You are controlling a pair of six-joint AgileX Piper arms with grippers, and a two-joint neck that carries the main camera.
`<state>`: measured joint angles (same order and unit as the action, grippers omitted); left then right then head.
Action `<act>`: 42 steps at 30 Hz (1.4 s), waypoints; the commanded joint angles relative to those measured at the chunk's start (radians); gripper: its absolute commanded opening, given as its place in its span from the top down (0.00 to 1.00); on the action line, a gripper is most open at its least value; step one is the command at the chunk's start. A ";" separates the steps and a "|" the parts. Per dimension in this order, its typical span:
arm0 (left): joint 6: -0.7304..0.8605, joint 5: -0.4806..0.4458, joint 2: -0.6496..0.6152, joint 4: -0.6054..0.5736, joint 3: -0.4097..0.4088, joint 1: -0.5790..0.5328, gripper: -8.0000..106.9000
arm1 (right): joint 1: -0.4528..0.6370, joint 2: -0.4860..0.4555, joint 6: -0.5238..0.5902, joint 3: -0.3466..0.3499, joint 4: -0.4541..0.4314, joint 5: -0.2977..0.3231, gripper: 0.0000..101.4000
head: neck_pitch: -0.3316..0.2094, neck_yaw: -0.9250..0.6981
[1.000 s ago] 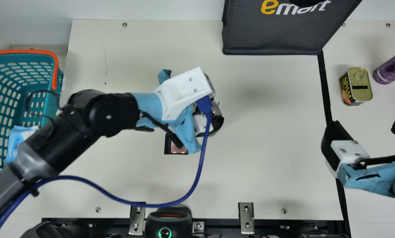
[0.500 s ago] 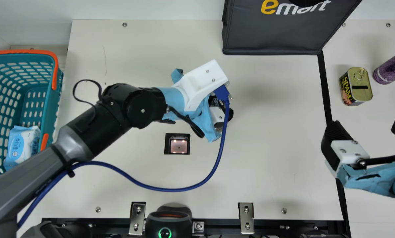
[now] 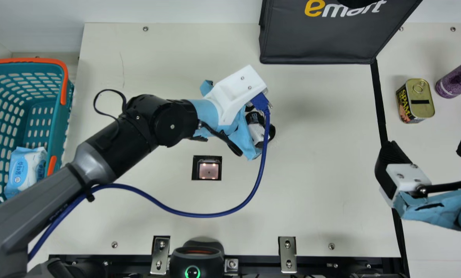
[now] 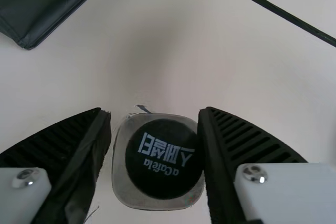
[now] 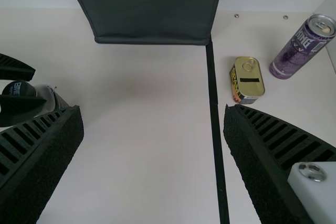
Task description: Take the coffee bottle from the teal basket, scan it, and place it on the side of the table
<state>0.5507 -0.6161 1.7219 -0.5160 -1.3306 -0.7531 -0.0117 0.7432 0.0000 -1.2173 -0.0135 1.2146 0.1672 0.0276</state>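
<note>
Clockwise from the middle of the main view, the teal basket [image 3: 29, 60] sits at 9 o'clock, holding a pack [image 3: 24, 170] with white and dark lettering. A lit scanner window [image 3: 208, 171] lies near the middle, towards 7. Close in at 1 o'clock is my left gripper [image 3: 259, 120], the coffee bottle [image 4: 163, 158] between its jaws, white print on its black lid [image 4: 155, 186]; whether I'm clamped on it, I cannot tell. The dark bag [image 3: 319, 42], yellow-and-white lettered, stands between 1 and 2. Between 2 and 3, a yellow-lettered tin [image 3: 421, 99] rests on the surface [image 3: 311, 185]. My right gripper [image 3: 429, 150] hangs at 3, jaws apart. Beyond the tin is a purple can [image 3: 456, 81], pale lettering on it.
</note>
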 commanded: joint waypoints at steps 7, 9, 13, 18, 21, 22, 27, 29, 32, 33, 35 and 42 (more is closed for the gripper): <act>-0.022 0.012 -0.019 -0.031 0.004 0.017 0.19 | 0.000 0.000 0.000 0.000 0.000 0.000 0.06 | -0.029 0.000; -0.029 0.011 -0.033 -0.048 0.007 0.027 0.15 | 0.000 0.000 0.000 0.000 0.000 0.000 0.06 | -0.029 0.000; -0.047 0.002 -0.077 -0.088 0.023 0.057 0.15 | 0.000 0.000 0.000 0.000 0.000 0.000 0.06 | -0.029 0.000; -0.074 -0.007 -0.155 -0.116 0.066 0.110 0.15 | 0.000 0.000 0.000 0.000 0.000 0.000 0.06 | -0.029 0.000; -0.102 -0.012 -0.210 -0.114 0.100 0.148 0.15 | 0.000 0.000 0.000 0.000 0.000 0.000 0.06 | -0.029 0.000; -0.113 -0.014 -0.229 -0.112 0.111 0.161 0.15 | 0.000 0.000 0.000 0.000 0.000 0.000 0.06 | -0.029 0.000; -0.170 -0.034 -0.336 -0.102 0.170 0.237 0.15 | 0.000 0.000 0.000 0.000 0.000 0.000 0.06 | -0.029 0.000; -0.190 -0.047 -0.383 -0.094 0.194 0.271 0.15 | 0.000 0.000 0.000 0.000 0.000 0.000 0.06 | -0.029 0.000; -0.217 -0.072 -0.454 -0.085 0.226 0.325 0.15 | 0.000 0.000 0.000 0.000 0.000 0.000 0.06 | -0.029 0.000; -0.225 -0.083 -0.479 -0.081 0.235 0.344 0.15 | 0.000 0.000 0.000 0.000 0.000 0.000 0.06 | -0.029 0.000; -0.240 -0.104 -0.525 -0.072 0.251 0.382 0.15 | 0.000 0.000 0.000 0.000 0.000 0.000 0.06 | -0.029 0.000; -0.289 -0.191 -0.675 0.006 0.281 0.514 0.15 | 0.000 0.000 0.000 0.000 0.000 0.000 0.06 | -0.029 0.000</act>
<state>0.2674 -0.7887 1.0874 -0.5274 -1.0508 -0.2742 -0.0117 0.7432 0.0000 -1.2173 -0.0135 1.2146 0.1672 0.0276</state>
